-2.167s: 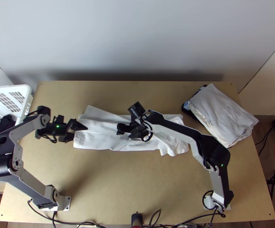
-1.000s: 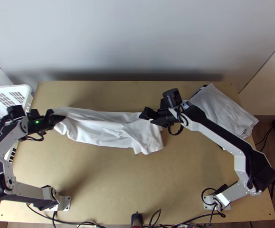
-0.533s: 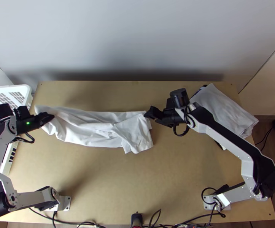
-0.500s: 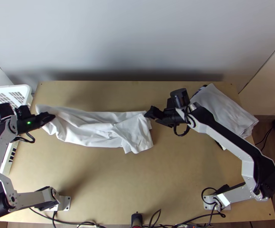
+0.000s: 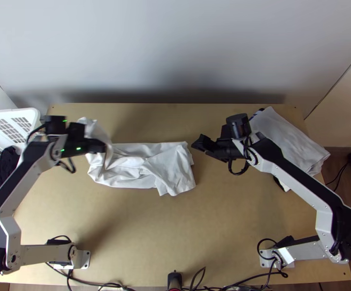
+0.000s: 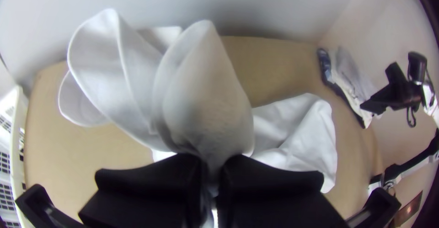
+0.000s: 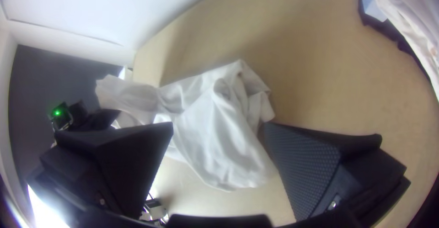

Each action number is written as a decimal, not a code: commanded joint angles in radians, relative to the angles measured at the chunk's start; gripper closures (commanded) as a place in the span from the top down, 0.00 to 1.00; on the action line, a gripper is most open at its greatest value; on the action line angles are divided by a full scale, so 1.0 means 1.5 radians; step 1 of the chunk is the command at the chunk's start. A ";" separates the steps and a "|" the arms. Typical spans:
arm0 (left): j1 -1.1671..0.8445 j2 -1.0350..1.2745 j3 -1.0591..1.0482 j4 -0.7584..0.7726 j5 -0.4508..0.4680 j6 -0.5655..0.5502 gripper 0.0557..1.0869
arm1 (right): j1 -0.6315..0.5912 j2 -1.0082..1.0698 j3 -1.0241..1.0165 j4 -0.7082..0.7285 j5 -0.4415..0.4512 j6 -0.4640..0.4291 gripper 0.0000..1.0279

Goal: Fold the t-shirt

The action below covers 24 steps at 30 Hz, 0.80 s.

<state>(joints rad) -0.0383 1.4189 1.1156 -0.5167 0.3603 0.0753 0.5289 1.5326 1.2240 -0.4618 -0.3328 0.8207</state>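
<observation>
Swung inward since the earlier frame over the light wooden desk (image 5: pixel 141 223): one end of the white cloth t-shirt (image 5: pixel 173 169), clamped between the jaws of the black left gripper (image 5: pixel 103 147). Lies rumpled from below those to near the parted jaws of the black right gripper (image 5: pixel 199 143).

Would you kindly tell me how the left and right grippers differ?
The left gripper is shut on a bunched part of the t-shirt, while the right gripper stands open and empty. The left gripper is at one end of the t-shirt; the right gripper is near the other. Both are black.
</observation>
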 commanded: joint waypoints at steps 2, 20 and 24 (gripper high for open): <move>-0.156 0.044 0.073 0.023 -0.153 0.086 0.04 | -0.024 -0.021 -0.026 0.002 0.012 0.001 0.90; -0.376 0.199 0.237 -0.146 -0.197 0.033 0.04 | -0.062 -0.053 -0.034 0.002 0.015 0.002 0.90; -0.403 0.244 0.257 -0.147 -0.197 0.031 0.04 | -0.062 -0.050 -0.028 0.003 0.016 0.002 0.90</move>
<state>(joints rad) -0.5560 1.6814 1.4216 -0.6815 0.0689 0.1448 0.4408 1.4578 1.1706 -0.4591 -0.3107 0.8253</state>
